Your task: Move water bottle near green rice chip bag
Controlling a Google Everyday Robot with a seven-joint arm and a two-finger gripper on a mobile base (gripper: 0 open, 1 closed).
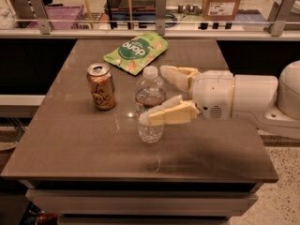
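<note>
Dark brown tabletop (211, 149), smooth with a slight sheen, sitting on a lighter base. Past its far edge there's a rail with metal posts (161, 11), and behind that a cardboard box (224, 1) with a white label plus a purple crate (56, 18). There's speckled floor (286, 191) at the lower right.

The gripper (153, 94) reaches in from the right on a chunky white arm (234, 100). Its cream-coloured fingers are spread apart, with the water bottle (149, 86) standing upright between them. The near finger lies across the front of the bottle's lower half, and the far one sits just beside its shoulder. Can't tell if either is actually pressing on it.

The bottle is clear ribbed plastic with a white cap and a thin dark label band. I can't read anything on the band.

Left of the gripper is a tan-gold soda can (101, 86), upright, with a cursive script I can't make out. Beyond the gripper, toward the far edge, the green rice chip bag (136, 53) lies flat. It's a light-green pouch with a dark green round logo, white lettering and chip pictures, well apart from the bottle.
</note>
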